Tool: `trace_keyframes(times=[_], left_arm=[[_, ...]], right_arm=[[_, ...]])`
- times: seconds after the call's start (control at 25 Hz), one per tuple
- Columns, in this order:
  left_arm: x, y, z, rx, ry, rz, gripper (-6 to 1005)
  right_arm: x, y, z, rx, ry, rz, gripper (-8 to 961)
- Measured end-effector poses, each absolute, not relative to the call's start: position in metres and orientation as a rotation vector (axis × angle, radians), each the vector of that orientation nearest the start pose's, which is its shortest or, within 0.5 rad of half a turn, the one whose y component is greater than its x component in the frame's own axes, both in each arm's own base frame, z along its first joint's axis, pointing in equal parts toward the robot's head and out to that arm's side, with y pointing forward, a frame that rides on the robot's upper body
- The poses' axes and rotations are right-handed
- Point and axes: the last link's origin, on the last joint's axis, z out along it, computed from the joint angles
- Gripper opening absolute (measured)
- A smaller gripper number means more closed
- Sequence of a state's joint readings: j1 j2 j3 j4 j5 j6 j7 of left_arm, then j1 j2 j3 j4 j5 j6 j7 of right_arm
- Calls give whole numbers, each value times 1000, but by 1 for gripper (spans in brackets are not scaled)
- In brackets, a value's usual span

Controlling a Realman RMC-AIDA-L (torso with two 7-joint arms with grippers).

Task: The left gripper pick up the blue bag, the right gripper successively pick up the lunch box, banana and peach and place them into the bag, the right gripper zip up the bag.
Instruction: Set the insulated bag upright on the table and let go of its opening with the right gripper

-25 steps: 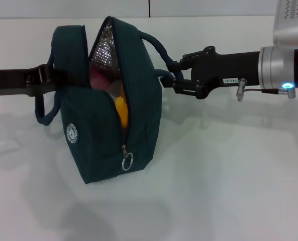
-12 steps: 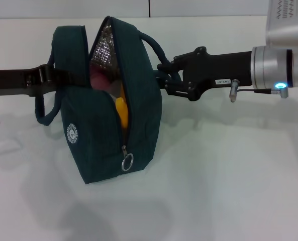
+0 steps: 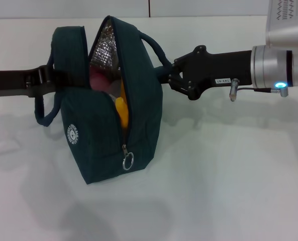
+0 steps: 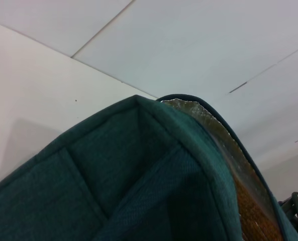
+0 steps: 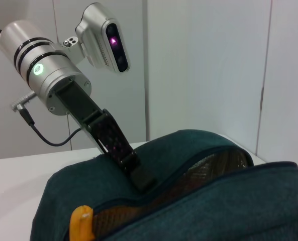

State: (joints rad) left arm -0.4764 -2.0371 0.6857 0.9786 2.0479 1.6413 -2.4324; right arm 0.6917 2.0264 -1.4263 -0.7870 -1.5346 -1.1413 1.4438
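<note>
The blue bag [image 3: 143,100] stands upright on the white table [image 3: 229,175], its zip open along the top and front. The pink peach [image 3: 99,80] and the yellow banana [image 3: 121,109] show inside; the lunch box is hidden. My left gripper [image 3: 63,80] comes in from the left and is shut on the bag's left side panel; the right wrist view shows it [image 5: 140,176] clamped on the bag's edge [image 5: 199,150], with the banana's tip [image 5: 81,221] below. My right gripper [image 3: 168,80] is against the bag's right side by the handle [image 3: 156,47], its fingers closing on the strap.
The zip's ring pull [image 3: 127,161] hangs low on the bag's front. A second handle loop [image 3: 44,113] droops on the bag's left. The left wrist view shows the bag's outer fabric [image 4: 138,175] and silver lining [image 4: 229,145].
My right arm has barely moved, its gripper closing at the bag's right side. The bag and the left arm have stayed still.
</note>
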Motion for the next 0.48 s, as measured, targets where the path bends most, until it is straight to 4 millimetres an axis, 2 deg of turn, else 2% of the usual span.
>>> trace_keyframes(times=[0.2, 0.48], left_arm=[[-259, 338, 68, -2323, -1713, -713, 40], [-251, 342, 62, -2360, -1694, -784, 40]], right_arm=[[139, 388, -44, -2821, 150, 611, 84], [144, 376, -31, -2777, 38, 662, 71]])
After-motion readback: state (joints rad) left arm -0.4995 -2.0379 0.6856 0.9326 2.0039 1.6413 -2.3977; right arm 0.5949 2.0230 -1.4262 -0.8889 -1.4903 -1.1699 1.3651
